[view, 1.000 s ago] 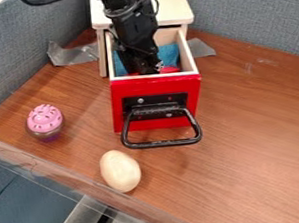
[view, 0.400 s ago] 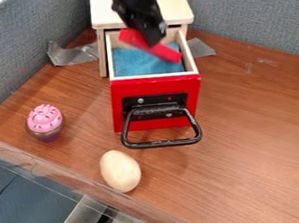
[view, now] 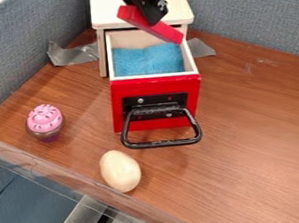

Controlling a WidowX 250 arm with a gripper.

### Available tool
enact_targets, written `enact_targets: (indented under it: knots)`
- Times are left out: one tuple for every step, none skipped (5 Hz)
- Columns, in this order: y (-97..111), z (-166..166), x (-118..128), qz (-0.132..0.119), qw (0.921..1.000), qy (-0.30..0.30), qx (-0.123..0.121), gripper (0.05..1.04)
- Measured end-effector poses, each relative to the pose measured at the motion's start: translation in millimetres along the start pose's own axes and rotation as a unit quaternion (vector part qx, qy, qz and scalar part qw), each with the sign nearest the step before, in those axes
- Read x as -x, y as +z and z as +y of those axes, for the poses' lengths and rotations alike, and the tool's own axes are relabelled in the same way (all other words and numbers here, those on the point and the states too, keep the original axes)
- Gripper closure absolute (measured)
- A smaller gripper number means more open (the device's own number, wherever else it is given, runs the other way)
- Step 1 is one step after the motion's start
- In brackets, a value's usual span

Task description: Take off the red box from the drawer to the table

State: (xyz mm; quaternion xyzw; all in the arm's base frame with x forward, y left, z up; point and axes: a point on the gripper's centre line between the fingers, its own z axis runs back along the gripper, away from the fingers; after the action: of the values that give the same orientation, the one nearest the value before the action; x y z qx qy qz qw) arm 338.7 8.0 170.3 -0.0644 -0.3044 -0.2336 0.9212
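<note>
Red box (view: 164,32) (tilted), in gripper (view: 150,20), above drawer (view: 155,85)

Widest way through: bare tabletop (view: 262,132) running from the open drawer (view: 155,85) out to the view's right. View's left of it, a narrower lane, then the pink-topped cupcake (view: 45,119). Nearer side tight: black handle (view: 162,143) juts out, pale egg (view: 120,171) just beside it. Far side blocked by wooden cabinet (view: 109,17) and the blue-grey partitions (view: 256,16) meeting behind.
</note>
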Motion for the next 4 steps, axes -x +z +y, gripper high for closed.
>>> enact_targets:
  knots:
    - [4.8, -9.9, -2.8, -0.012, 0.9998, -0.011, 0.008, 0.566]
    - [6.2, -19.4, -2.1, -0.020, 0.9993, -0.021, 0.022, 0.566]
    - [0.0, -42.0, 3.9, -0.016, 0.9976, -0.038, 0.056, 0.567]
    - [-3.3, -63.9, 12.2, -0.009, 0.9955, -0.065, 0.068, 0.567]
